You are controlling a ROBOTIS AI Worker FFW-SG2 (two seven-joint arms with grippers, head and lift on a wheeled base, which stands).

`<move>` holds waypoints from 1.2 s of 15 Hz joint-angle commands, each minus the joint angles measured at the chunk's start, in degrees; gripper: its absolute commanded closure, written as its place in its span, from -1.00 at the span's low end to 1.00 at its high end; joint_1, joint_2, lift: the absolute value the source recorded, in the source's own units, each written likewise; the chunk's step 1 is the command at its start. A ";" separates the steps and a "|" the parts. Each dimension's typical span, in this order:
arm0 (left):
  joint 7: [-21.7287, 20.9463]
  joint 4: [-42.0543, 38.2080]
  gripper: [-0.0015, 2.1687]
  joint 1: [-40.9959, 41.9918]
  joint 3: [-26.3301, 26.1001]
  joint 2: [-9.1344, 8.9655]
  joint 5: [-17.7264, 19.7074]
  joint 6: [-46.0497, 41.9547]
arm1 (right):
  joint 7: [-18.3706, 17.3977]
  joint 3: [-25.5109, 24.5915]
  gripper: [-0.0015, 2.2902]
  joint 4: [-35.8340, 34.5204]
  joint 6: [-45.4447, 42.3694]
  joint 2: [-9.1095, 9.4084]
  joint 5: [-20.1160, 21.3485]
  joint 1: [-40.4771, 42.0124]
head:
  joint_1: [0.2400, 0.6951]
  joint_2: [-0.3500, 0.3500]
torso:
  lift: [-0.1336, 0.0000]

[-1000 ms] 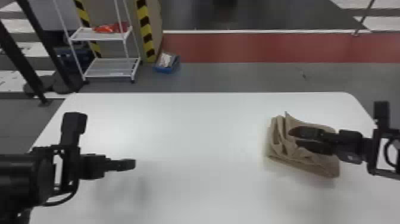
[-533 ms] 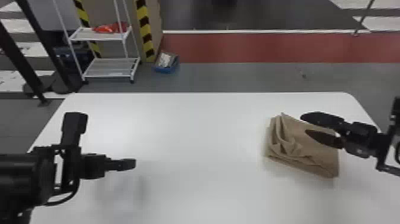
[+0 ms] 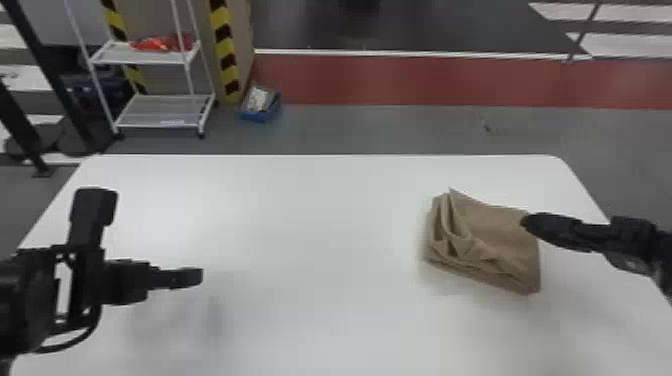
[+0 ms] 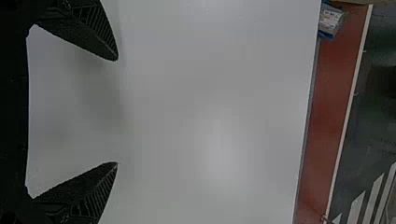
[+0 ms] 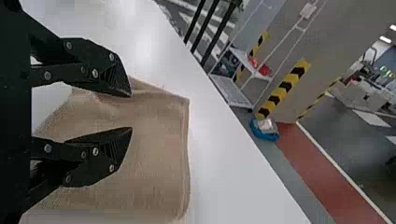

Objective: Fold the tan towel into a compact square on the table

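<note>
A wide stretch of bare desk lay between the left tool and the towel, leaving passage across the middle, and a narrower strip ran behind the cloth. Bunched folds stood up on the towel's left side, while the right tool obstructed its right edge.

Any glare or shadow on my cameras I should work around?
Head view: soft glare on the table at the left, faint shadow beside the towel. Left wrist view: pale glare mid-table, dim shading between the left gripper's fingers. Right wrist view: bright glare on the table near the fingers.
</note>
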 commanded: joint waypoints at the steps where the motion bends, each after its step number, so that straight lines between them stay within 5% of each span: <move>1: 0.00 0.19 -0.92 -0.39 -0.35 -0.03 -0.02 -0.05 | 1.59 2.95 0.96 -2.15 1.00 -1.08 5.75 1.44 | 1.00 -0.17 | -0.85; 6: 0.00 0.45 -0.92 -0.74 -0.70 -0.03 -0.11 0.13 | 0.62 13.15 0.96 -5.49 0.12 1.11 12.16 2.05 | 1.00 -0.15 | -0.85; 18: 0.00 0.72 -0.92 -0.39 0.01 -0.03 -0.11 -0.22 | -2.89 21.24 0.96 -0.48 -4.98 8.14 14.01 -3.49 | 1.00 0.19 | -0.85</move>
